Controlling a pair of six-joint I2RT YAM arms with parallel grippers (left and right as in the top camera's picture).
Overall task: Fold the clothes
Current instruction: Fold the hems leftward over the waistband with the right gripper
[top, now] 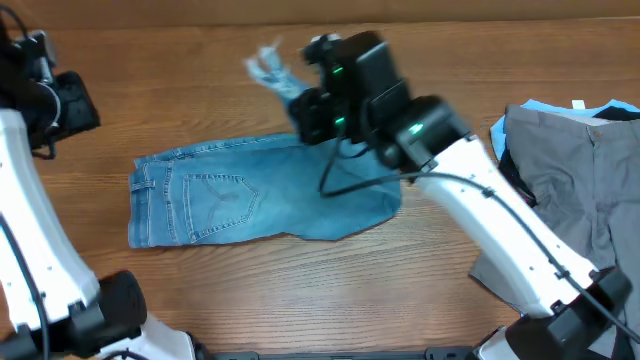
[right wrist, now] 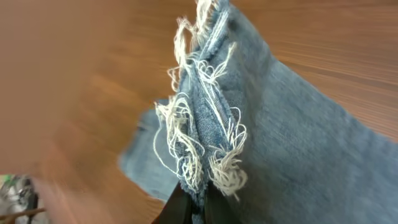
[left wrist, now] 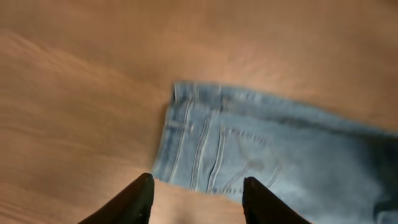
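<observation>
Jeans (top: pixel 230 205) flat mid-table (top: pixel 300 300), waistband left. Your right gripper (right wrist: pixel 191 208) clamped on frayed hem (right wrist: pixel 199 143), held above wood. Left gripper (left wrist: pixel 196 199) jaws apart over waistband corner. Grey trousers (top: pixel 570 170) far right.

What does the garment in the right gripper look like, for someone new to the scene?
On the wooden table, look left of the grey trousers at the right edge. The light-blue jeans lie mid-table, stitched back pocket up; only they are denim, with a frayed hem pinched by the right gripper.
</observation>
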